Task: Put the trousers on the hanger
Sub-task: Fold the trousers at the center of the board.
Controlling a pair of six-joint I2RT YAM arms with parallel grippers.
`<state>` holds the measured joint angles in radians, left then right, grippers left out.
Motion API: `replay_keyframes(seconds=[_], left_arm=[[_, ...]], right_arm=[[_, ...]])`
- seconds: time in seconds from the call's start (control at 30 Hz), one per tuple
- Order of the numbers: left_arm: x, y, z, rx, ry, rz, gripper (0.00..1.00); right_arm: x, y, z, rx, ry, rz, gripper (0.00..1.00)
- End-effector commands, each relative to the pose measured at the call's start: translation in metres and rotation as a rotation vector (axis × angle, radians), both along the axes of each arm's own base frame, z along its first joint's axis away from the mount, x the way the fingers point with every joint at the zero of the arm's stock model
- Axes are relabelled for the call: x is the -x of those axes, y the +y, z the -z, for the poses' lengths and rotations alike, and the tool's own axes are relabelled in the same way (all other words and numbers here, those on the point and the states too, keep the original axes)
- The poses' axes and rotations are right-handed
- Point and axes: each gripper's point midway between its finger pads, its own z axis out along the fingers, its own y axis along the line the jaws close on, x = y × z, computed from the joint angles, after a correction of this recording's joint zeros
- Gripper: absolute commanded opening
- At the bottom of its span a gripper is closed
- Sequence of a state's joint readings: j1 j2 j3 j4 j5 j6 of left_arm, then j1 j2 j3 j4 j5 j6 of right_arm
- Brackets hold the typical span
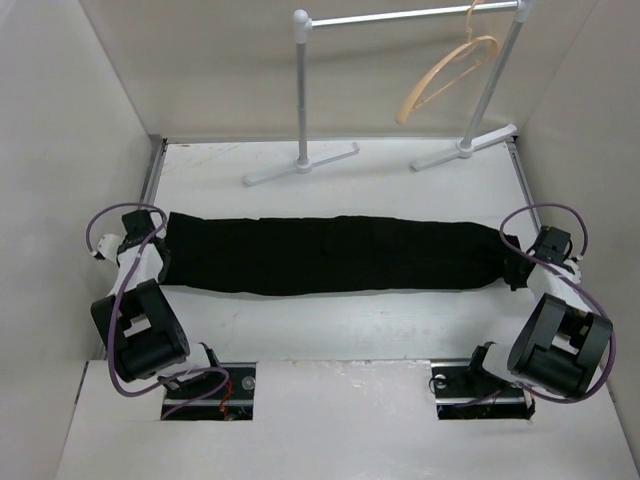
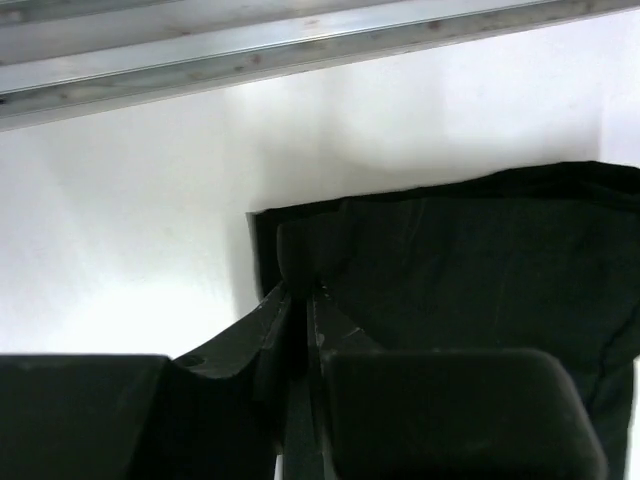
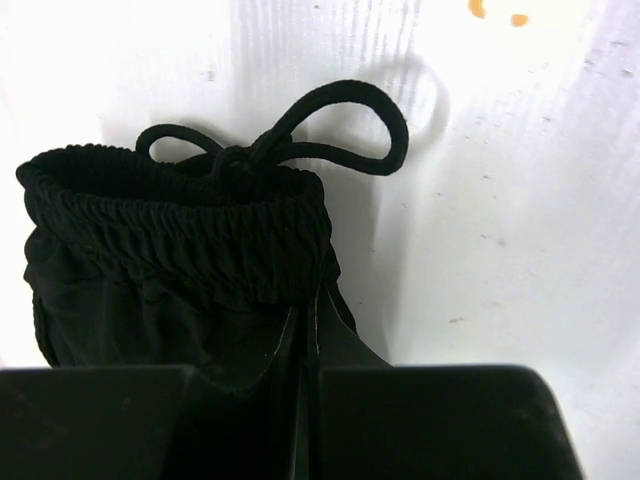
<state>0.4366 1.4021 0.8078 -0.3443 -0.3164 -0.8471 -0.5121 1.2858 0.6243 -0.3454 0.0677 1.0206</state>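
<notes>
The black trousers (image 1: 330, 255) lie flat and stretched out across the middle of the table, legs to the left and waistband to the right. My left gripper (image 1: 162, 243) is at the leg end, its jaws shut on a fold of the trousers' hem (image 2: 300, 262). My right gripper (image 1: 513, 262) is at the waist end, its jaws shut on the trousers just below the elastic waistband (image 3: 180, 230); the drawstring bow (image 3: 300, 135) lies on the table beyond it. The tan hanger (image 1: 447, 72) hangs tilted from the rail at the back right, far from both grippers.
A silver rail (image 1: 400, 17) on two posts with white feet (image 1: 300, 165) (image 1: 465, 150) stands at the back of the table. White walls close in the left, right and back sides. A metal strip (image 2: 300, 45) runs along the table's left edge.
</notes>
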Motion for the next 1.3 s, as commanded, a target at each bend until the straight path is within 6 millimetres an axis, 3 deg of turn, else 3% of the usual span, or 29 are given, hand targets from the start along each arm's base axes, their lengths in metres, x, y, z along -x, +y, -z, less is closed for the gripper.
replay_keyframes(seconds=[0.0, 0.07, 0.13, 0.17, 0.23, 0.3, 0.4, 0.5, 0.63, 0.77, 0.9, 1.03, 1.1, 1.2, 1.27], left_arm=[[0.026, 0.001, 0.006, -0.068, 0.089, -0.029, 0.11], [0.030, -0.003, 0.009, -0.054, 0.082, -0.041, 0.21], [0.029, -0.004, 0.004, -0.047, 0.063, -0.038, 0.39], [0.027, -0.004, -0.006, -0.057, 0.039, -0.037, 0.49], [0.022, 0.001, -0.031, -0.100, -0.012, -0.038, 0.59], [0.020, 0.004, -0.061, -0.152, -0.058, -0.042, 0.65], [0.009, 0.006, -0.103, -0.198, -0.122, -0.025, 0.67], [-0.016, -0.003, -0.120, -0.211, -0.148, 0.057, 0.68], [-0.078, -0.032, -0.094, -0.127, -0.086, 0.279, 0.67], [-0.119, -0.045, -0.065, -0.073, 0.001, 0.383, 0.68], [-0.151, -0.054, -0.044, -0.089, 0.072, 0.452, 0.68], [-0.164, -0.052, -0.020, -0.089, 0.122, 0.448, 0.65], [-0.166, -0.050, -0.010, -0.085, 0.131, 0.436, 0.58], [-0.159, -0.035, 0.012, -0.075, 0.165, 0.385, 0.44], [-0.151, -0.023, 0.028, -0.059, 0.192, 0.350, 0.34]], right_arm=[[-0.004, -0.008, -0.010, 0.072, -0.017, 0.023, 0.09], [-0.013, -0.004, -0.017, 0.083, -0.031, -0.011, 0.19], [-0.016, -0.005, -0.027, 0.106, -0.039, -0.027, 0.40], [-0.017, -0.007, -0.033, 0.120, -0.045, -0.035, 0.47], [-0.017, -0.009, -0.050, 0.142, -0.054, -0.034, 0.58], [-0.017, -0.011, -0.068, 0.177, -0.052, -0.035, 0.64], [-0.014, -0.015, -0.094, 0.243, -0.069, -0.016, 0.68], [-0.019, -0.017, -0.113, 0.289, -0.072, -0.039, 0.70], [-0.055, -0.009, -0.114, 0.301, -0.085, -0.151, 0.75], [-0.090, -0.005, -0.100, 0.271, -0.051, -0.259, 0.75], [-0.108, -0.012, -0.078, 0.237, 0.002, -0.308, 0.74], [-0.116, -0.016, -0.055, 0.196, 0.055, -0.318, 0.72], [-0.118, -0.022, -0.046, 0.192, 0.077, -0.308, 0.69], [-0.119, -0.027, -0.032, 0.174, 0.117, -0.301, 0.61], [-0.118, -0.029, -0.022, 0.163, 0.144, -0.299, 0.47]])
